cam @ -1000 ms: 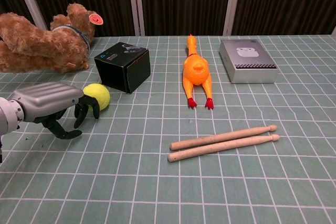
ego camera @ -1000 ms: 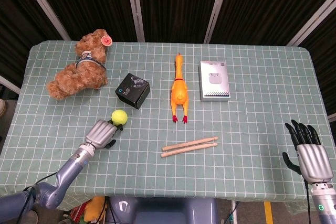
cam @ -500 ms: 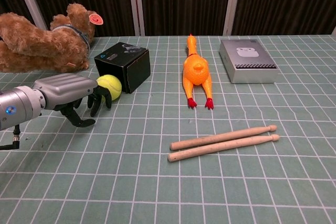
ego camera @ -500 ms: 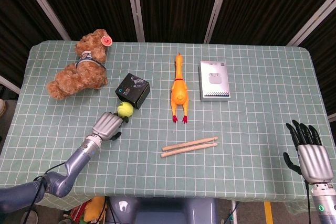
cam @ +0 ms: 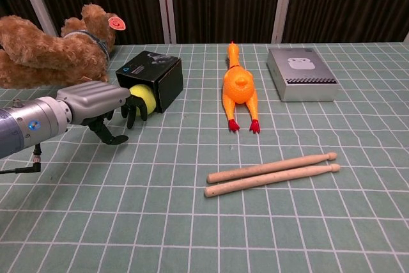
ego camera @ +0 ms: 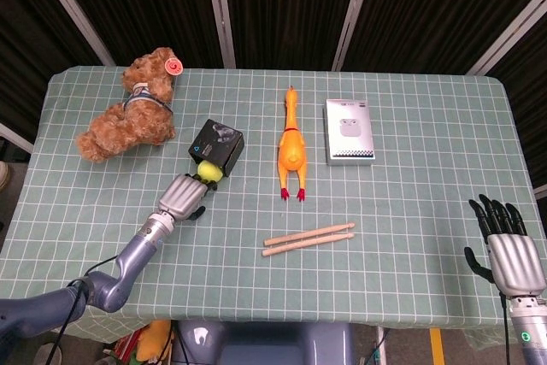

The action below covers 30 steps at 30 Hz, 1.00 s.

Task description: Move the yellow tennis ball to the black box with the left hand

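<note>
Yellow tennis ball (cam: pixel 142 97) sits on the worktop (ego camera: pixel 410 220), partly inside the open near side of the black box (cam: pixel 151 79) and touching the dark fingertips (cam: pixel 132 116) of the left robot hand (cam: pixel 102 103). That robot hand lies low over the green checked cloth, its fingers curled down behind the ball; it is pushing against the ball rather than wrapping it, and I cannot tell whether any finger truly grasps it. Left of the box lies a brown plush dog (ego camera: pixel 128 108). Off to its right side are a rubber chicken (ego camera: pixel 291 147), a white earbuds box (ego camera: pixel 349 131) and two wooden drumsticks (ego camera: pixel 308 239). The right robot hand (ego camera: pixel 507 245) hangs at the worktop's near right corner, released, fingers straight and apart, well away from everything.
</note>
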Each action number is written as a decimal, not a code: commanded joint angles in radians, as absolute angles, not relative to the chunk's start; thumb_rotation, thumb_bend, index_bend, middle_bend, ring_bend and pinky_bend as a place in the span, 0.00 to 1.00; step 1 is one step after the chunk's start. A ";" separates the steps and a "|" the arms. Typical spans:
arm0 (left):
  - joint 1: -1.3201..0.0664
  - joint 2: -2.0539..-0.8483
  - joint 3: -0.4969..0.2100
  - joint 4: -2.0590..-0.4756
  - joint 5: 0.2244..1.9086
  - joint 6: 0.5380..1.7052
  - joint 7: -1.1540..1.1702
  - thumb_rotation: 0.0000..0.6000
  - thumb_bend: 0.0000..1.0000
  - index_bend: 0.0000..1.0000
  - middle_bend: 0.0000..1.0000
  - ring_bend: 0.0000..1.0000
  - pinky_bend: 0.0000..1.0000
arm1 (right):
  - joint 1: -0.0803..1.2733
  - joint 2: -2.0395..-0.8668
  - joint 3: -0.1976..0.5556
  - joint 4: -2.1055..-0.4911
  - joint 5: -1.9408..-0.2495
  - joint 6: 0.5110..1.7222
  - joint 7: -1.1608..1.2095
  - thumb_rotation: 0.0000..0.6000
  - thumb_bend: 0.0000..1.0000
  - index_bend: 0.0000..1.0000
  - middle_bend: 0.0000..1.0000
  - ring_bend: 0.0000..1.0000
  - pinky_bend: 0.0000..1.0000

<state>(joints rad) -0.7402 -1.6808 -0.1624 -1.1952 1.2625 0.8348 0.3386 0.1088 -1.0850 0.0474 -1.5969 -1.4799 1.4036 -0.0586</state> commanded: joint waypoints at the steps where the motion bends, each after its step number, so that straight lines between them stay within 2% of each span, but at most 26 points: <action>1: -0.745 -1.690 -0.165 -1.190 1.267 0.855 0.347 1.00 0.32 0.26 0.31 0.20 0.31 | 0.106 -1.081 0.049 -1.595 -1.478 1.409 -0.051 1.00 0.44 0.00 0.00 0.00 0.00; 3: -0.746 -1.691 -0.165 -1.191 1.274 0.872 0.349 1.00 0.32 0.25 0.28 0.16 0.28 | 0.104 -1.079 0.050 -1.594 -1.475 1.412 -0.045 1.00 0.44 0.00 0.00 0.00 0.00; 7: -0.751 -1.687 -0.167 -1.191 1.270 0.881 0.359 1.00 0.31 0.18 0.12 0.01 0.12 | 0.100 -1.075 0.048 -1.597 -1.479 1.417 -0.041 1.00 0.44 0.00 0.00 0.00 0.00; 14: -0.766 -1.669 -0.171 -1.209 1.216 0.850 0.408 1.00 0.30 0.08 0.00 0.00 0.04 | 0.090 -1.069 0.039 -1.606 -1.500 1.436 -0.036 1.00 0.44 0.00 0.00 0.00 0.00; 22: -0.760 -1.646 -0.162 -1.258 1.179 0.869 0.464 1.00 0.29 0.06 0.00 0.00 0.04 | 0.088 -1.068 0.041 -1.605 -1.499 1.440 -0.034 1.00 0.44 0.00 0.00 0.00 0.00; 27: -0.726 -1.561 -0.122 -1.381 1.204 0.908 0.482 1.00 0.26 0.04 0.01 0.00 0.04 | 0.089 -1.068 0.039 -1.604 -1.502 1.437 -0.035 1.00 0.44 0.00 0.00 0.00 0.00; 30: -0.678 -1.474 -0.073 -1.494 1.243 0.970 0.512 1.00 0.23 0.03 0.03 0.00 0.04 | 0.087 -1.067 0.037 -1.607 -1.505 1.439 -0.036 1.00 0.44 0.00 0.00 0.00 0.00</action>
<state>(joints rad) -0.7212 -1.5479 -0.1178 -1.4058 1.2084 0.9170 0.4854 0.0875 -1.0671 0.0378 -1.6059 -1.5044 1.4386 -0.0361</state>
